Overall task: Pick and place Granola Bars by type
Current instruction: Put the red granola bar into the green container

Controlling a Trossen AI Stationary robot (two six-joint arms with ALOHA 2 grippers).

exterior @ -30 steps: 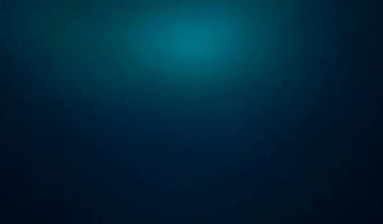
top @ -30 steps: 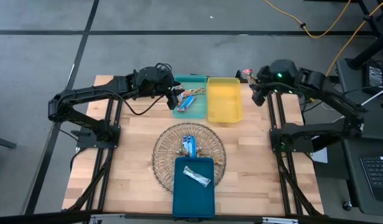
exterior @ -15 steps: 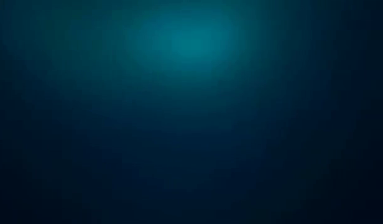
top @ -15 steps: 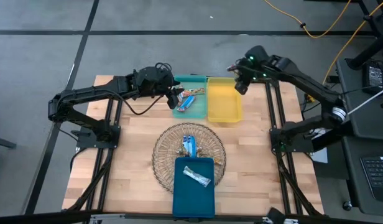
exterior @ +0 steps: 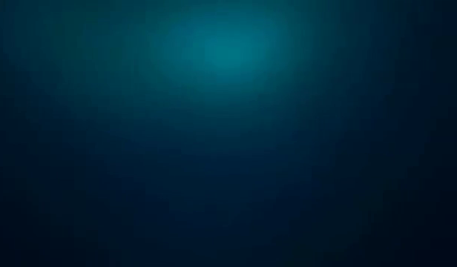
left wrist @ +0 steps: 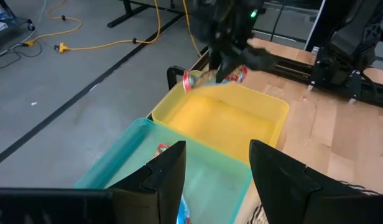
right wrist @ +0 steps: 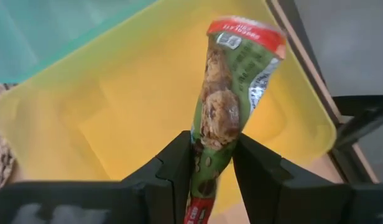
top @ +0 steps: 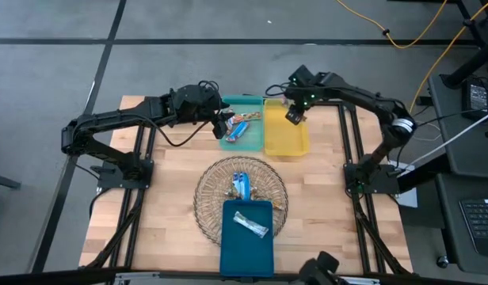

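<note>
The right gripper [right wrist: 211, 163] hangs above the yellow tray [top: 285, 134], its fingers pinched on a granola bar [right wrist: 232, 99] with a green wrapper and red ends, which sticks out past the fingertips over the tray's floor. The left gripper [left wrist: 215, 168] waits over the green tray [top: 245, 141] beside it, fingers parted and holding nothing, with several bars [top: 238, 127] lying just below it. The low view is dark.
</note>
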